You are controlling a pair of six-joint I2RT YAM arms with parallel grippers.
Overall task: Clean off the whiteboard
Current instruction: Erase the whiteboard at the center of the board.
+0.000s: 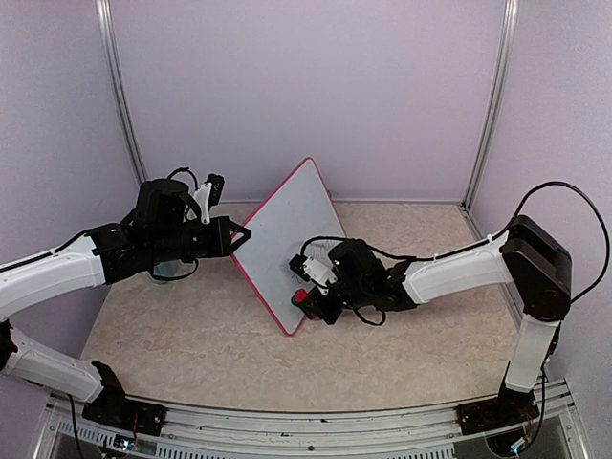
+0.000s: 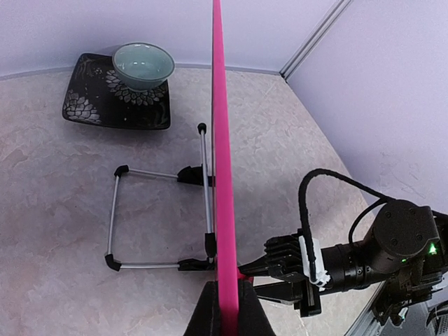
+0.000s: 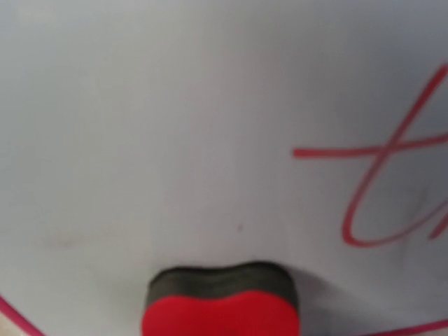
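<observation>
The whiteboard (image 1: 287, 234) stands tilted at mid-table on a wire stand (image 2: 159, 210), and its pink-red frame (image 2: 218, 161) shows edge-on in the left wrist view. My left gripper (image 1: 241, 232) (image 2: 225, 292) is shut on the board's left edge. My right gripper (image 1: 311, 298) (image 2: 269, 274) is shut on the red eraser (image 1: 300, 297) (image 3: 220, 304). The eraser's dark felt is pressed against the white face (image 3: 168, 119) near the bottom edge. Red handwriting (image 3: 381, 189) lies to the right of the eraser. The right gripper's own fingers are hidden in its wrist view.
A pale green bowl (image 2: 143, 64) sits on a black patterned plate (image 2: 91, 105) behind the board, to its left. Lilac walls with metal rails (image 1: 488, 105) close off the back and sides. The marbled tabletop (image 1: 402, 363) runs to the near edge.
</observation>
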